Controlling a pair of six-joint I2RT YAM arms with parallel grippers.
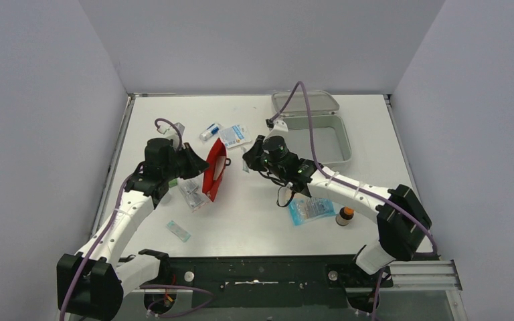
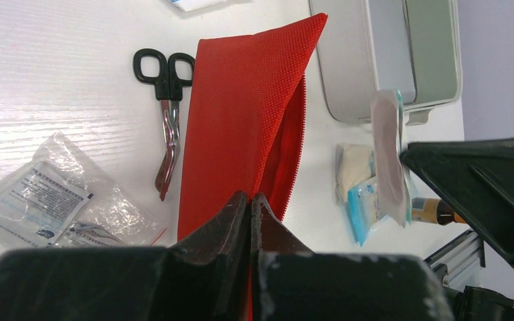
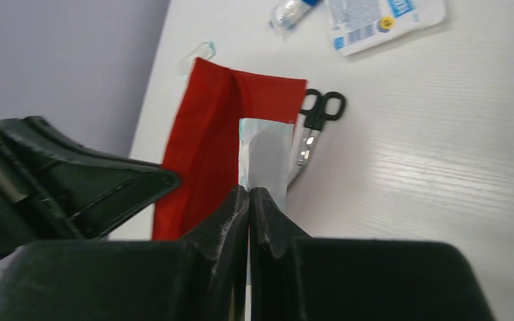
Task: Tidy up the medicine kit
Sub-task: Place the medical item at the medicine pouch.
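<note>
The medicine kit [image 1: 345,144], a pale grey box, lies with its clear lid [image 1: 306,101] thrown back at the far right; it also shows in the left wrist view [image 2: 348,60]. My left gripper [image 1: 204,167] [image 2: 249,200] is shut on the edge of a red zip pouch [image 1: 214,175] [image 2: 241,114], holding it up on edge, partly unzipped. Facing it, my right gripper [image 1: 246,162] [image 3: 249,194] is shut on a flat pale sachet [image 3: 266,157] [image 2: 388,154], just right of the pouch [image 3: 207,147].
Black-handled scissors [image 2: 167,100] [image 3: 318,117] lie by the pouch. A clear plastic bag [image 1: 193,195] and a small sachet [image 1: 179,231] sit near left. Blue packets [image 1: 311,209] and a brown bottle [image 1: 344,215] lie under the right arm. A white-blue packet [image 1: 235,136] and tube [image 1: 209,132] lie behind.
</note>
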